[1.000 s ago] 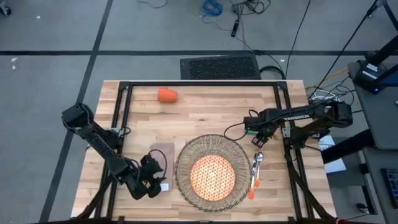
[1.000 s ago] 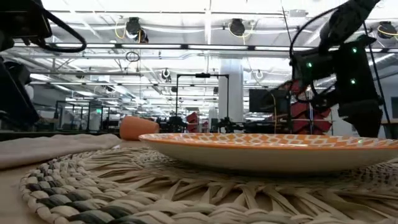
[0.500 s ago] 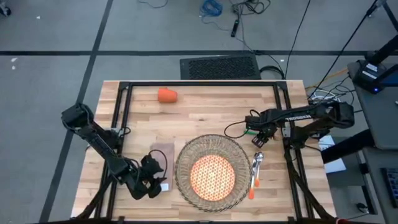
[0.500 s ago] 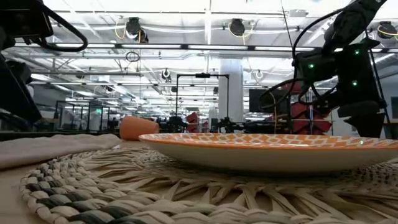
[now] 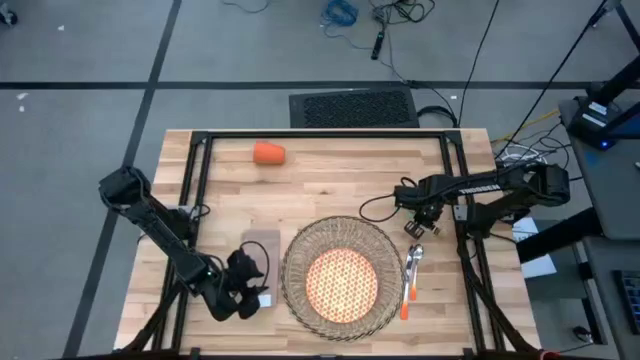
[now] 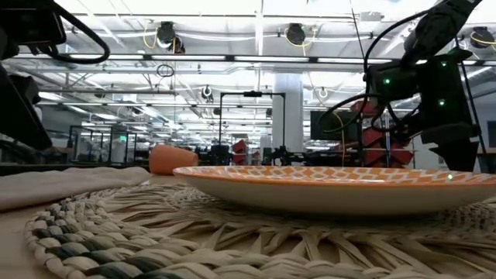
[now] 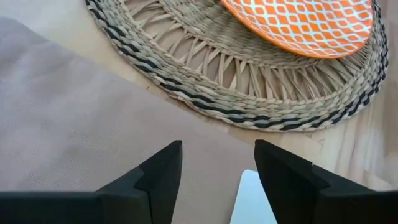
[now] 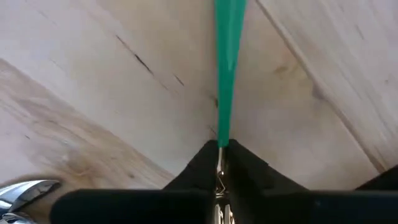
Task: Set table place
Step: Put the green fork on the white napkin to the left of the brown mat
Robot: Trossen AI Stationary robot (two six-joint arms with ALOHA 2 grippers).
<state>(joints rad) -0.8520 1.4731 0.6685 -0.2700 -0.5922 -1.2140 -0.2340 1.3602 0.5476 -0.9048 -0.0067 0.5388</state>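
Green-handled cutlery [image 8: 227, 68] is clamped between the closed fingers of the right gripper [image 8: 220, 163], the green handle running straight out ahead of the fingertips over the bare wood of the table [image 5: 330, 190]. Just beside that gripper, toward the table's near edge, more cutlery [image 5: 410, 272] with an orange handle and a shiny metal end is laid on the wood. Next to it the woven placemat [image 5: 296, 256] is spread, with the orange-patterned plate [image 5: 342, 281] set in its middle. On the placemat's other side the beige napkin [image 5: 259, 246] is laid, and over its near end the left gripper [image 7: 217, 168] is held low, its fingers parted and nothing between them. A small white card [image 7: 254, 200] is seen under those fingers. Well apart from both grippers, at the table's far side, the orange cup [image 5: 268, 153] is lying on its side.
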